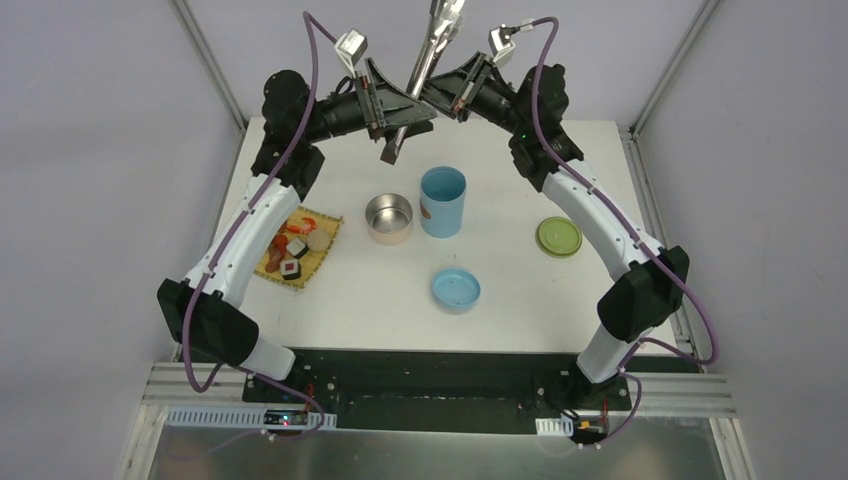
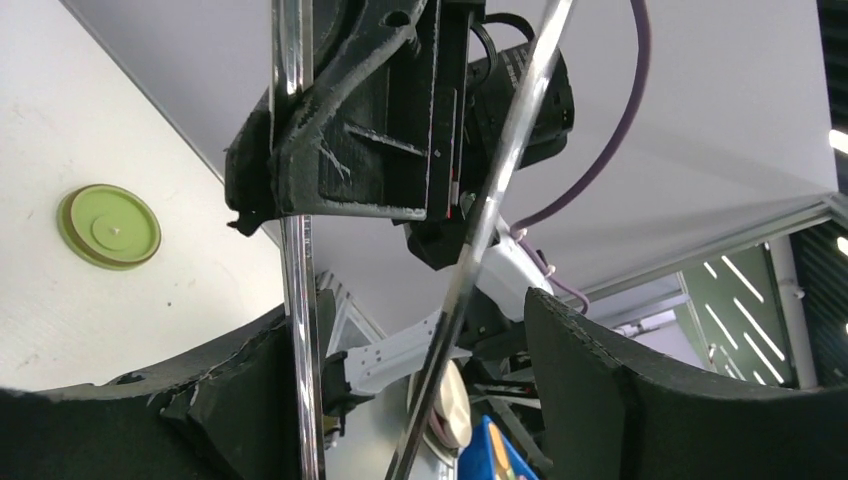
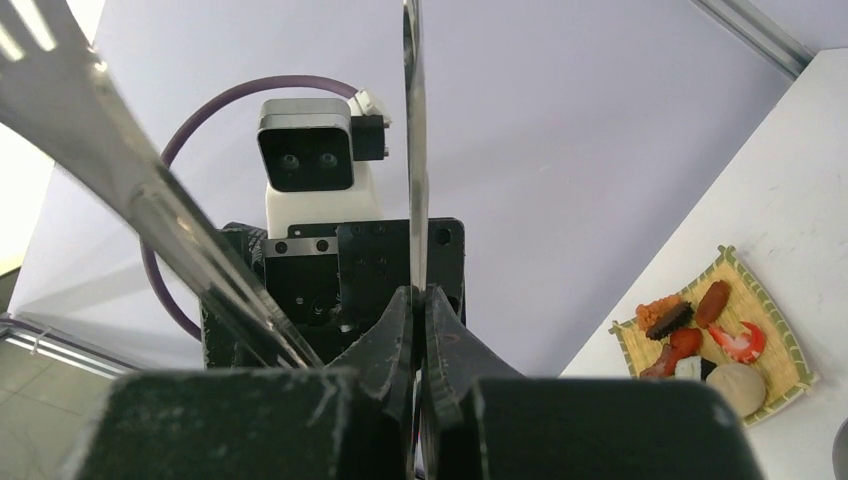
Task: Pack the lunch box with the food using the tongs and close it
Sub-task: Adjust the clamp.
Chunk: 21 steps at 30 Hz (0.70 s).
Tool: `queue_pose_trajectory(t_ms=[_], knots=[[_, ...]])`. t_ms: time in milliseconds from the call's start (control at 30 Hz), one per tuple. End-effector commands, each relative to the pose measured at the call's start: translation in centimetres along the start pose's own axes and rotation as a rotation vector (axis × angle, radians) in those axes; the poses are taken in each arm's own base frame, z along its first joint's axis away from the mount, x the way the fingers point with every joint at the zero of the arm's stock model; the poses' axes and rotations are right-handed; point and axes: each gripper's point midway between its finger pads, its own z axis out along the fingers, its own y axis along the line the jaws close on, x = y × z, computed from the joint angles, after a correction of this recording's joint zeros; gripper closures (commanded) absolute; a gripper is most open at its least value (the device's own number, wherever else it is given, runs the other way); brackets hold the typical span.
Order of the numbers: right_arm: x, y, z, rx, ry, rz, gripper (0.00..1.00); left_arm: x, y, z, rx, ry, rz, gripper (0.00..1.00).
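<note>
The white worktop carries a yellow woven mat near its left edge. A steel bowl and an upright light-blue cylinder stand side by side mid-surface. A blue lid lies nearer the arm bases, and an olive-green lid lies at the right.

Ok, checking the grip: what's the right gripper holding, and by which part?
The tongs: the right gripper is shut on just one of their two thin arms, the other arm free.
</note>
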Motion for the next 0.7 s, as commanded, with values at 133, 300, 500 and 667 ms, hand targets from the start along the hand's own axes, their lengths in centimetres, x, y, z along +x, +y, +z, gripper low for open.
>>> queue_pose_trajectory(t_ms=[133,300,500,667], knots=[[0.8,4.1,-0.3,-0.088,-0.012,-0.035,1.00,-1.4,-3.9,0.1,0.090,-0.049,0.049,0.38],[1.2,4.0,-0.5,-0.087,-0.002,-0.029,1.00,-1.7,-3.5,-0.5,0.080,-0.062,0.061,0.50],[1.4,3.3,-0.7,-0.073,0.001,-0.033,0.79,-1.3,-3.5,-1.0,0.090,-0.050,0.112,0.65],[-0.3,2.0,-1.6,-0.040,-0.025,-0.061,0.49,-1.0,-3.2,-1.5,0.082,-0.050,0.145,0.72]])
